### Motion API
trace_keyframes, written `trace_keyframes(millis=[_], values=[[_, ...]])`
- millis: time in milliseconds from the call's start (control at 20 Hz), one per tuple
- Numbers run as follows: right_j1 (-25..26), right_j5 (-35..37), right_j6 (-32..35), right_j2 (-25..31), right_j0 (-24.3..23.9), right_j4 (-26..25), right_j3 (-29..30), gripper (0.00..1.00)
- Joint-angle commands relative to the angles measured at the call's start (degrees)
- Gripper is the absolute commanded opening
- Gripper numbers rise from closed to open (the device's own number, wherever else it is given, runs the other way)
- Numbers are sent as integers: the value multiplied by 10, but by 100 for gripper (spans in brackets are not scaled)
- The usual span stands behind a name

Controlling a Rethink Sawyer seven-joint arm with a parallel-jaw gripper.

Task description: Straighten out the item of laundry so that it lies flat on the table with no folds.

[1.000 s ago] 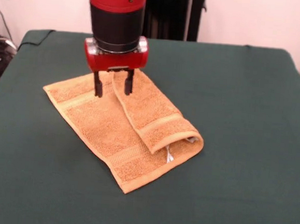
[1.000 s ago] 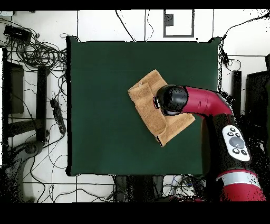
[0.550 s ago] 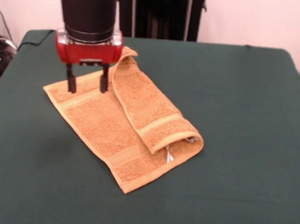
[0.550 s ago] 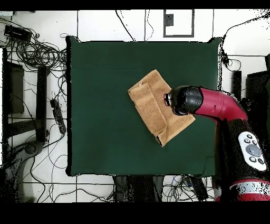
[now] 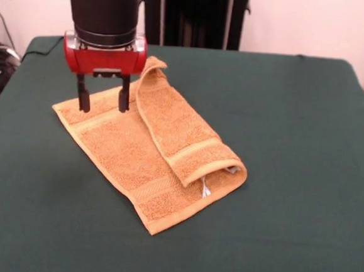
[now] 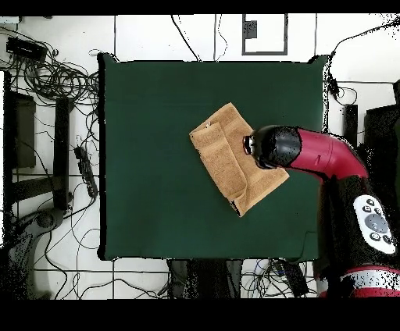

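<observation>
We see the towel (image 5: 149, 155) lying a little to 9 o'clock of the middle of the table (image 5: 294, 151) in the front view. One part is folded over the rest, and this strip runs from 11 o'clock to 4 o'clock, where a white label (image 5: 206, 189) shows under the fold. The gripper (image 5: 101, 98) hangs over the unfolded part of the towel. Its two fingers (image 5: 82, 98) stand apart, and they hold nothing.
</observation>
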Motion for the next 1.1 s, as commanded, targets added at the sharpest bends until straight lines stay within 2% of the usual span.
trace_keyframes(millis=[50,700,1100], values=[[33,-33,115,40,36,37,56,100],[52,-81,146,41,58,85,76,100],[63,-111,165,19,83,107,79,100]])
